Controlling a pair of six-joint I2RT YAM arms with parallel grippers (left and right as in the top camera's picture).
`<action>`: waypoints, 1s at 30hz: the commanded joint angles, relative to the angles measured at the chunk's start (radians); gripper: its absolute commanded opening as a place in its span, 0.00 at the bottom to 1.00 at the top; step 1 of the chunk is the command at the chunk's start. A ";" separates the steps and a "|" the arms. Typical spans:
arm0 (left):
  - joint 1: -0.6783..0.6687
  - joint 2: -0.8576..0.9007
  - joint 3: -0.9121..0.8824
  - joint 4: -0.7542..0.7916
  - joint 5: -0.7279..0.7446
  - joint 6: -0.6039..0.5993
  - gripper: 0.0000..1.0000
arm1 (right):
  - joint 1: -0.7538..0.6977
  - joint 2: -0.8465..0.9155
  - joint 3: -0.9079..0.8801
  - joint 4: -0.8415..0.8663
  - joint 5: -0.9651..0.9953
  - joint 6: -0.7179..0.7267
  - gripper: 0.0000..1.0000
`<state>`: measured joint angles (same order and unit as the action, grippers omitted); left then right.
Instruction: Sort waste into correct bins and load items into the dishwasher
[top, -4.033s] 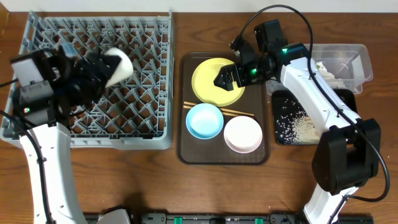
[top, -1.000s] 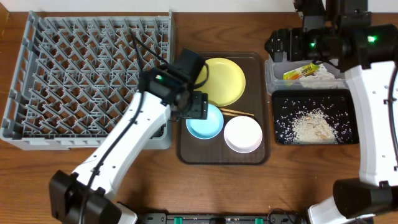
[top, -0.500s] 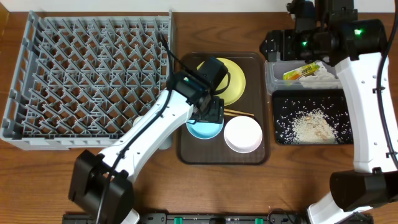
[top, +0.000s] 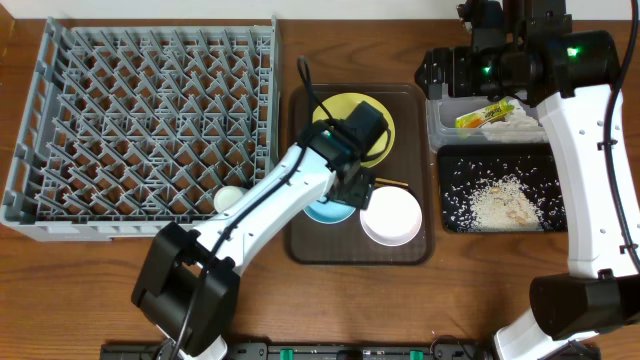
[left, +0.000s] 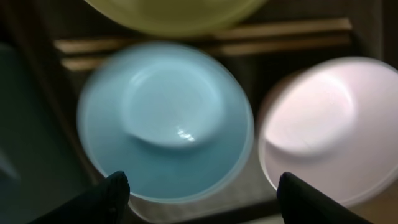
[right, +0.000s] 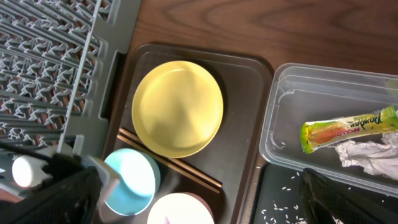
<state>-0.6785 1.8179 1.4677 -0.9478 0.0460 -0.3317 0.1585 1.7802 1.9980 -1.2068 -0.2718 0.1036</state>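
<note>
My left gripper (top: 345, 188) (left: 202, 194) is open and empty just above the light blue bowl (left: 165, 118) (top: 322, 210) on the brown tray. The white bowl (top: 390, 216) (left: 329, 124) sits to its right. Two chopsticks (top: 392, 183) (left: 205, 43) lie between the bowls and the yellow plate (top: 372, 125) (right: 177, 107). A small white cup (top: 229, 198) (right: 25, 171) lies in the grey dish rack (top: 140, 110). My right gripper (top: 445, 72) (right: 199, 205) is open and empty, high over the clear tub (top: 437, 125) (right: 280, 106), which holds the wrapper (top: 484, 114) (right: 348, 127) and crumpled paper (top: 518, 124) (right: 367, 152).
The black tray (top: 555, 165) in front of the tub holds scattered rice scraps (top: 500, 205). The brown serving tray (top: 300, 240) lies between rack and bins. My left arm (top: 260, 215) crosses the rack's front right corner.
My left gripper has moved right over the tray and now hovers above the light blue bowl. The white cup now shows in the rack. The right arm has risen and moved from the yellow plate to over the clear tub.
</note>
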 joint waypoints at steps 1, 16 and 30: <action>0.055 0.000 0.009 0.040 -0.100 0.087 0.77 | 0.006 0.006 0.002 0.002 0.007 0.015 0.99; 0.185 0.104 0.008 0.067 0.026 0.470 0.68 | 0.006 0.006 0.002 -0.006 0.013 0.003 0.99; 0.185 0.223 0.008 0.039 0.025 0.469 0.51 | 0.006 0.006 0.002 -0.009 0.014 0.003 0.99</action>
<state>-0.4980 2.0335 1.4677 -0.9020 0.0689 0.1307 0.1585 1.7802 1.9980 -1.2118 -0.2680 0.1059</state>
